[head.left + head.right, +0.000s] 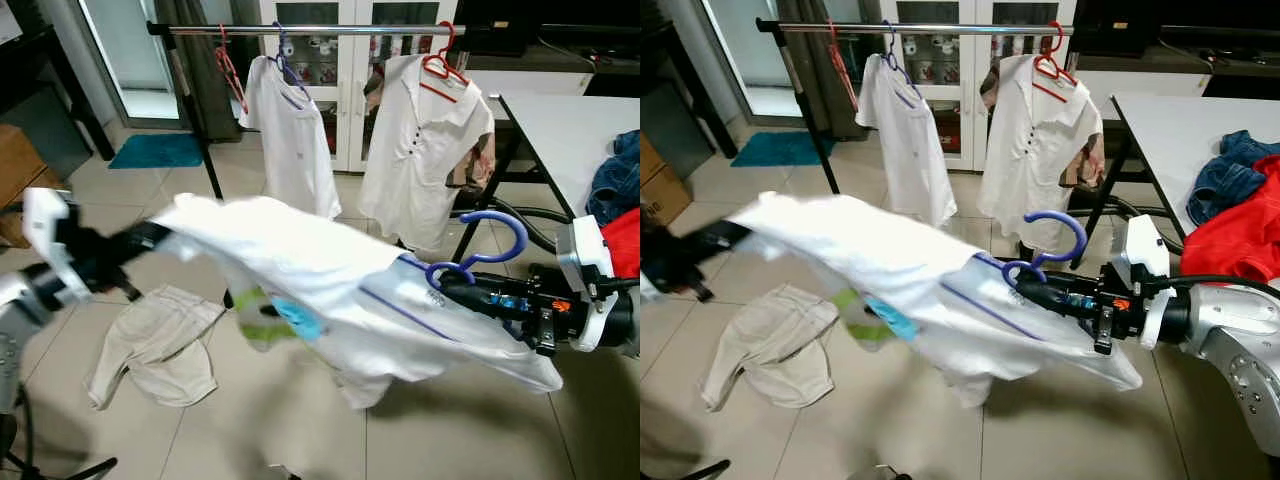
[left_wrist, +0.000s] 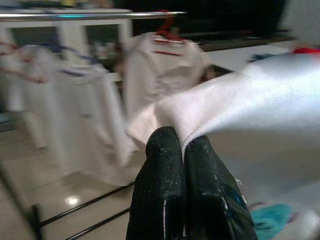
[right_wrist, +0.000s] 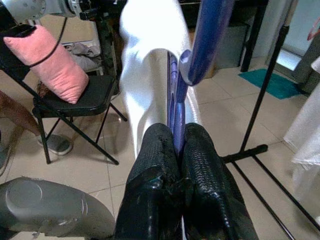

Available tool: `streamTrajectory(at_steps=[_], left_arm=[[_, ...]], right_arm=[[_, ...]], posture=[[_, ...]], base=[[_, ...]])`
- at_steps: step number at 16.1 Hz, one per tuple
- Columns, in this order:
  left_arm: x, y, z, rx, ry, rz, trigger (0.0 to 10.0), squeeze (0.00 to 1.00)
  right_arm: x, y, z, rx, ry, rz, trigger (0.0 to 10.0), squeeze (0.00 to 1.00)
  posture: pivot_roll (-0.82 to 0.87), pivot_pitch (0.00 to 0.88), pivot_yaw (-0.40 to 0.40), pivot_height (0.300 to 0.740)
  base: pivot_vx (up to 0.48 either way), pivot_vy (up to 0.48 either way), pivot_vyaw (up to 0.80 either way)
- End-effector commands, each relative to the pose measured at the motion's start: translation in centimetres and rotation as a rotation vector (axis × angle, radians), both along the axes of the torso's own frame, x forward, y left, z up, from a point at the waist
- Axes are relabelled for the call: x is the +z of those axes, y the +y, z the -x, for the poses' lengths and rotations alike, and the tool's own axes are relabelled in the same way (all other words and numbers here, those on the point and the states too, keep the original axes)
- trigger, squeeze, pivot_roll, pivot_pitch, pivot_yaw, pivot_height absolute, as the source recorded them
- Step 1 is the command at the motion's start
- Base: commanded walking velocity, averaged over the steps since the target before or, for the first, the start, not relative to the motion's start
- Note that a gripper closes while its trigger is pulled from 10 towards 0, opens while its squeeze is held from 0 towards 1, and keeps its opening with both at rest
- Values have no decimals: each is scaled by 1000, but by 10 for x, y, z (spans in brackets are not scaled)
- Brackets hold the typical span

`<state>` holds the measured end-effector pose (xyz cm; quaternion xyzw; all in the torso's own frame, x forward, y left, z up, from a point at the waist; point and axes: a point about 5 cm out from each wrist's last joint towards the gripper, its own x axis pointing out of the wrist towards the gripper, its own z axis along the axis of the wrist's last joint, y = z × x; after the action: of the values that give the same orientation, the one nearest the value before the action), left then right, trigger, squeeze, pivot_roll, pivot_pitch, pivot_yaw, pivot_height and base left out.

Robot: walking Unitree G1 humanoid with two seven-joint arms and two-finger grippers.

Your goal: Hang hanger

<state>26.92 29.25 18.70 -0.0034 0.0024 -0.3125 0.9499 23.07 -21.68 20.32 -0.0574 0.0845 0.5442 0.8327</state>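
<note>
A rail (image 1: 300,30) spans the far side with two shirts (image 1: 425,150) hanging on it. A table (image 1: 570,135) stands at right. Near left, shorts (image 1: 155,345) lie on the floor (image 1: 250,430). Between the left tool (image 1: 150,238) and right tool (image 1: 455,290), a shirt on a hanger (image 1: 480,245) stretches across the middle.

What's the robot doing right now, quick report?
Right pincer shut on blue hanger. Left pincer shut on white shirt. Rail ahead, two shirts hung.
</note>
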Motion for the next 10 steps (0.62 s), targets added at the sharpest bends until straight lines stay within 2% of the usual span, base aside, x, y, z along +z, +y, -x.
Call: streamTrajectory(at_steps=[1, 3, 5, 6, 7, 8, 9, 10], left_arm=[[8, 16, -1, 93, -36, -26, 0, 0], [7, 25, -2, 168, -44, -44, 0, 0], [-1, 19, 0, 143, -22, -65, 0, 0], [-9, 8, 2, 94, -4, -90, 3216, 0], [-13, 1, 2, 81, -5, -129, 10000, 0], [-20, -4, 1, 63, 29, -101, 10000, 0], [-21, -5, 0, 55, 45, -84, 10000, 1000], [-19, -8, 0, 37, 40, -86, 10000, 1000]], right_arm=[[10, -5, -2, -12, -42, 13, 10000, 0], [10, -6, -3, -12, -45, 13, 10000, 0], [11, -5, -5, -10, -48, 11, 10000, 0], [11, -3, -5, -4, -51, 7, 10000, 0], [11, -2, -5, 1, -53, 4, 10000, 0], [11, 0, -5, 6, -54, 2, 10000, 0], [11, 0, -6, 6, -54, 2, 10000, 0], [11, 1, -6, 7, -53, 6, 10000, 0]], posture=[[66, 2, 78, 740], [69, 4, 78, 740], [70, 5, 77, 740], [70, 4, 77, 740], [71, 3, 77, 740], [69, 3, 79, 740], [69, 2, 79, 740], [69, 1, 78, 740]], base=[[0, 0, 0], [0, 0, 0], [0, 0, 0], [0, 0, 0], [0, 0, 0], [0, 0, 0], [0, 0, 0], [0, 0, 0]])
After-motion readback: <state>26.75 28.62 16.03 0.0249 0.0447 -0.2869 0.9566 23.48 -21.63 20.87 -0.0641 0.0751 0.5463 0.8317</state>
